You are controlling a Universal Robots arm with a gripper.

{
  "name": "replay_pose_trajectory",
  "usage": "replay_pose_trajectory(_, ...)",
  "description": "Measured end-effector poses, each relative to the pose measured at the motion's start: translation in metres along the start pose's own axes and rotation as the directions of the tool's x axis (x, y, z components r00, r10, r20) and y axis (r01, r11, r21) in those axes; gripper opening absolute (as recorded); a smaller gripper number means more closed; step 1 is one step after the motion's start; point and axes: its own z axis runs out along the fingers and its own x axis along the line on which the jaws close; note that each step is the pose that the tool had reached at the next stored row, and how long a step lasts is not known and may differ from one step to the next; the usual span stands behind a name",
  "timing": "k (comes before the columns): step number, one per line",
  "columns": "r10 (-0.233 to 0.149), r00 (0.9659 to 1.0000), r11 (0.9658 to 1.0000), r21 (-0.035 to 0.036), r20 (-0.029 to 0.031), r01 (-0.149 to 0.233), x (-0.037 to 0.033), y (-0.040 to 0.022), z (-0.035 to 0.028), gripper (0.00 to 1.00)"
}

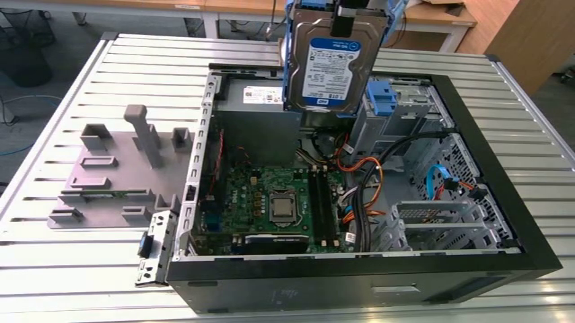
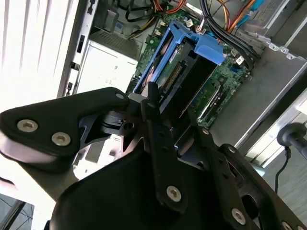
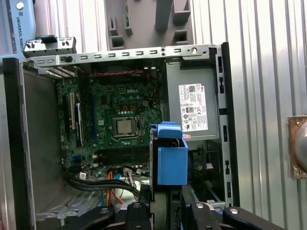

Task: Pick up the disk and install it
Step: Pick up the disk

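Observation:
The disk [image 1: 330, 67], a silver drive with a white-and-blue label in blue caddy rails, hangs upright above the back of the open computer case [image 1: 503, 262]. My gripper [image 1: 347, 15] is shut on its upper end. In the second wrist view the black fingers [image 2: 152, 103] clamp the blue-framed disk [image 2: 184, 72], with the motherboard below it. In the first wrist view the disk's blue caddy end [image 3: 171, 160] sticks out from the gripper [image 3: 167, 207] over the case interior, beside the power supply.
Inside the case are the green motherboard [image 1: 269, 195], a grey power supply box with a white sticker [image 3: 192, 112], orange and blue cables [image 1: 440, 178] and a bare blue bracket [image 1: 383, 101] at the drive bay. A grey fixture [image 1: 117, 168] stands on the slatted table [image 1: 54, 276] at the exterior view's left.

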Motion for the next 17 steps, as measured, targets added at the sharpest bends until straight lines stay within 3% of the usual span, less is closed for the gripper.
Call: replay_pose_trajectory(17, 0.026, 0.9997, 0.9997, 0.0004, 0.0001, -0.026, 0.0226, -0.0038, 0.0002, 0.35)
